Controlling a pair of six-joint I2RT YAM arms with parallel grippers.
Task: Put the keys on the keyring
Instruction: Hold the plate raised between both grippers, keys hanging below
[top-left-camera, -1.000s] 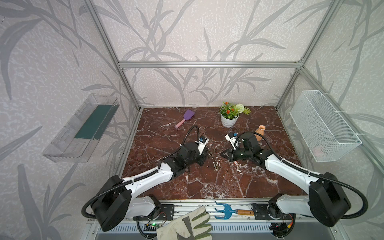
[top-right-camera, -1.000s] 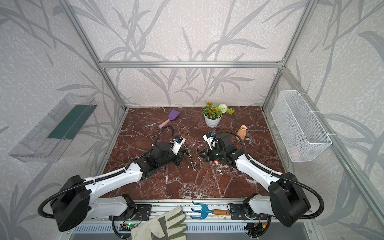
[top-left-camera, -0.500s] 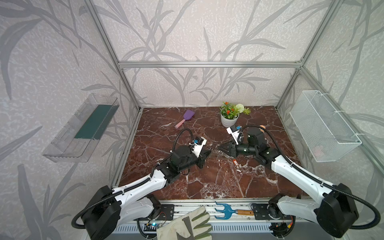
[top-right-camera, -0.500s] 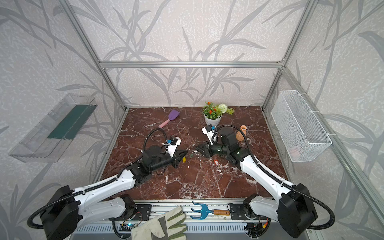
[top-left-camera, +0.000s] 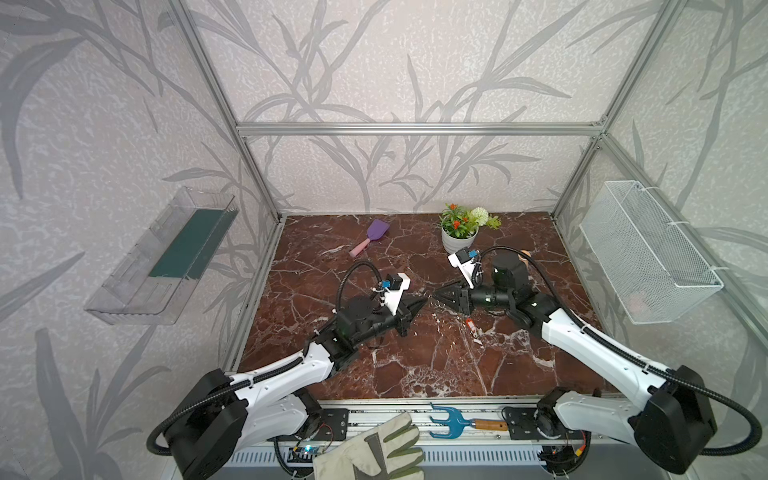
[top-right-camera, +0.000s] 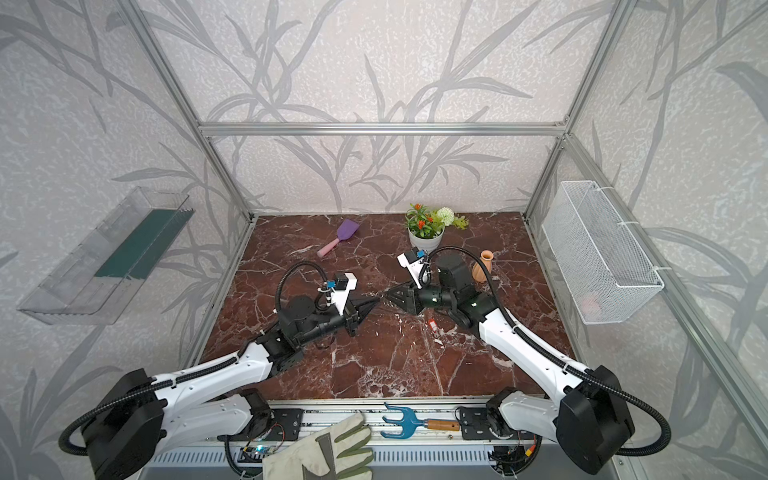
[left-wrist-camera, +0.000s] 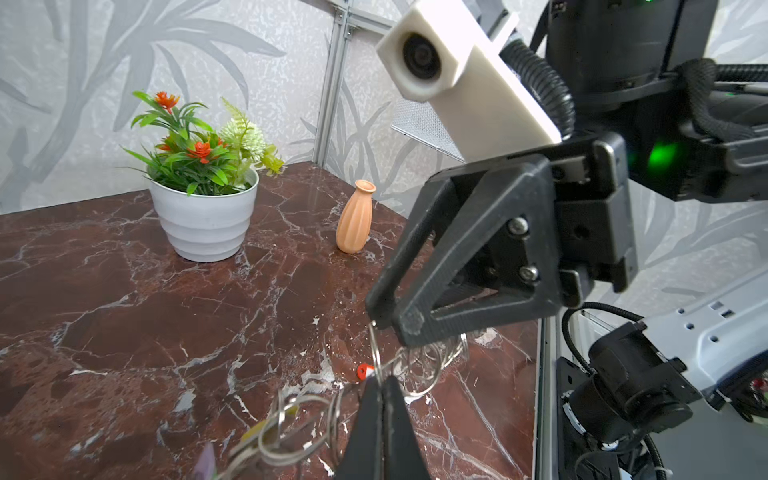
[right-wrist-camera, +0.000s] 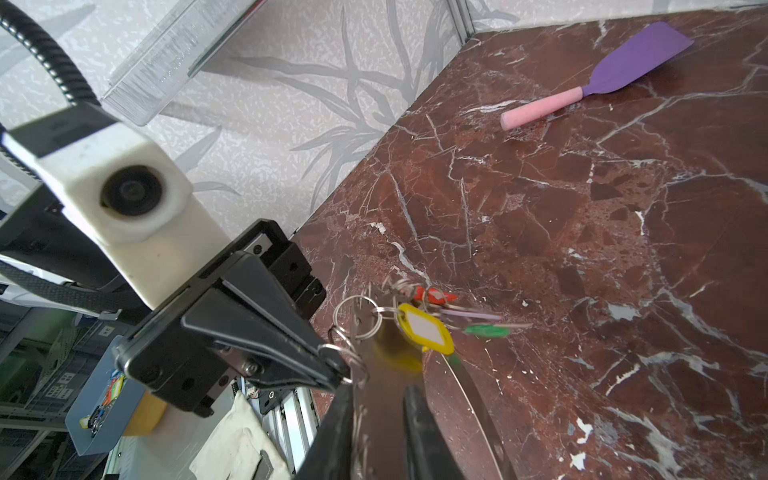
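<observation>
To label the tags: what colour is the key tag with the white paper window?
Yellow. The small plastic key tag shows best in the right wrist view.

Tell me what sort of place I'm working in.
Likely a lab test cell dressed as a gardening bench: aluminium frame, potted plant, glove and hand fork at the front.

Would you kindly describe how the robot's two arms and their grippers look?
The left arm and right arm have white shells, black joints and ribbed black cables. The left gripper and right gripper carry black triangular fingers beneath white camera housings.
</observation>
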